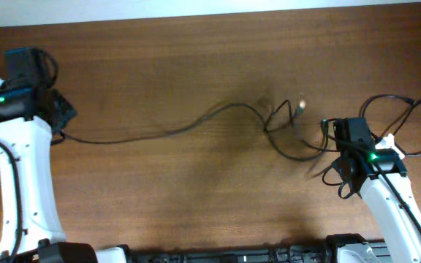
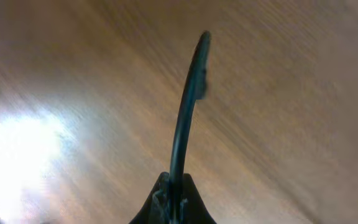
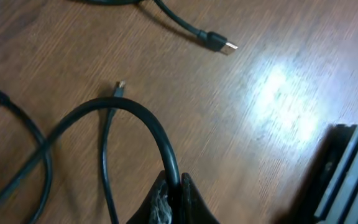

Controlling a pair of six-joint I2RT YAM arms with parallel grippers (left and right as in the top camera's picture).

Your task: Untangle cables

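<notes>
1. Closest to the lens in the left wrist view: your left gripper [image 2: 173,204] is closed on the long cable [image 2: 184,112], which runs straight out of the pinch. That frame is blurred, so there's no finer detail.
2. Same in the right wrist view: the right gripper [image 3: 174,199] is clamped on a loop [image 3: 143,115] that arches up and left out of the pinch.
3. Overhead, the long cable snakes from the left gripper across the middle of the table [image 1: 159,66] to the tangle [image 1: 283,126], which sits just left of the right gripper. The cables cross each other in that cluster and also to the right of the right gripper.
4. Why it's held this way, my read: with one arm on each side, the tangle's crossings lie between your two pinches. A pull apart would load the run and show which strand lies over which.
5. Free ends: the USB plug [image 3: 219,43] lies flat on the wood, apart from the loop. The small plug [image 3: 120,84] sits just under the loop's crest. You'd likely need to thread those ends out.
6. Risk: a hard pull could cinch the crossings instead of opening them. Go easy.
7. Writing: no brand, label or text is readable anywhere. There are only green lights [image 1: 2,98] on both arms and an unmarked ribbed grey block [image 3: 347,171] at the lower right of the right wrist view. I can't tell what the block is.
</notes>
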